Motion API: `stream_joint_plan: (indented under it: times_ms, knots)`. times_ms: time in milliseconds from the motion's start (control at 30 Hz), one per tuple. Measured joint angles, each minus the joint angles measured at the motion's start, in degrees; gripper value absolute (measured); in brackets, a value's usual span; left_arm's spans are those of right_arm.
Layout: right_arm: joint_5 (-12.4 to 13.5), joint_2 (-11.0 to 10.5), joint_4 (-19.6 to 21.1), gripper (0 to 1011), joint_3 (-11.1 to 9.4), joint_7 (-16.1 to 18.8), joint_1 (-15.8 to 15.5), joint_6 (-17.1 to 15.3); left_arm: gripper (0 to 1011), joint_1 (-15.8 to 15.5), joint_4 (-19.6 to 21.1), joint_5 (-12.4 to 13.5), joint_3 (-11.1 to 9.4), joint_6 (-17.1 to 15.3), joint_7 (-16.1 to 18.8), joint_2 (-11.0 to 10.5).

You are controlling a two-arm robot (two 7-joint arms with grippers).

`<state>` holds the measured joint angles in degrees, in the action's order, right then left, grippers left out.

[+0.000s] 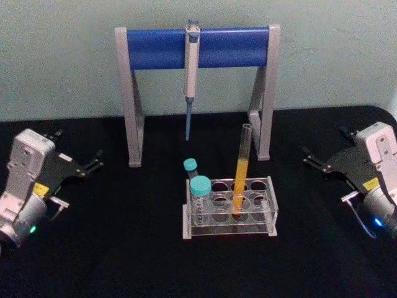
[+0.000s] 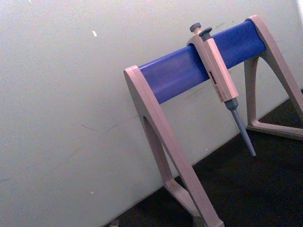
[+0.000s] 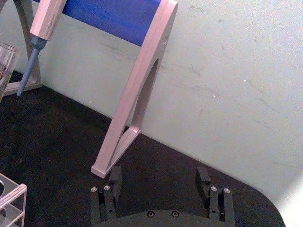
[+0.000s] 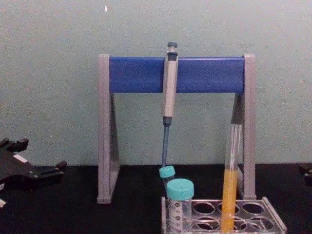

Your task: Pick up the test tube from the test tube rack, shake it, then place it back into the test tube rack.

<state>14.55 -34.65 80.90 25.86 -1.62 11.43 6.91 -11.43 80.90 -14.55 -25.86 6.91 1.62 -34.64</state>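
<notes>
The test tube point(image 1: 240, 177) stands upright in the test tube rack point(image 1: 273, 205) at the table's middle, with orange-yellow liquid in its lower half. The chest view shows the test tube point(image 4: 230, 185) in the rack point(image 4: 274, 220) from the side. My left gripper point(image 1: 77, 150) rests far to the rack's left, open and holding nothing; it is also visible in the chest view point(image 4: 41, 156). My right gripper point(image 1: 325, 144) sits far to the rack's right, open and empty. In the right wrist view its fingers point(image 3: 115, 176) stand wide apart, with the test tube's rim point(image 3: 6, 59) at the edge.
Two teal-capped tubes point(image 1: 200, 191) point(image 1: 190, 166) stand at the rack's left end. Behind the rack is a grey-and-blue pipette stand point(image 1: 155, 49) with a pipette point(image 1: 191, 68) hanging from its bar. Black table surface lies between each gripper and the rack.
</notes>
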Motion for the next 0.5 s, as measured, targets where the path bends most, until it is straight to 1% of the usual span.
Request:
stream_joint_plan:
  times_ms: [500]
  knots:
    - [0.0, 0.0, 0.0, 1000, 0.0, 0.0, 0.0, 0.0, 1001, 0.0, 0.0, 0.0, 0.0, 0.0, 0.0, 0.0]
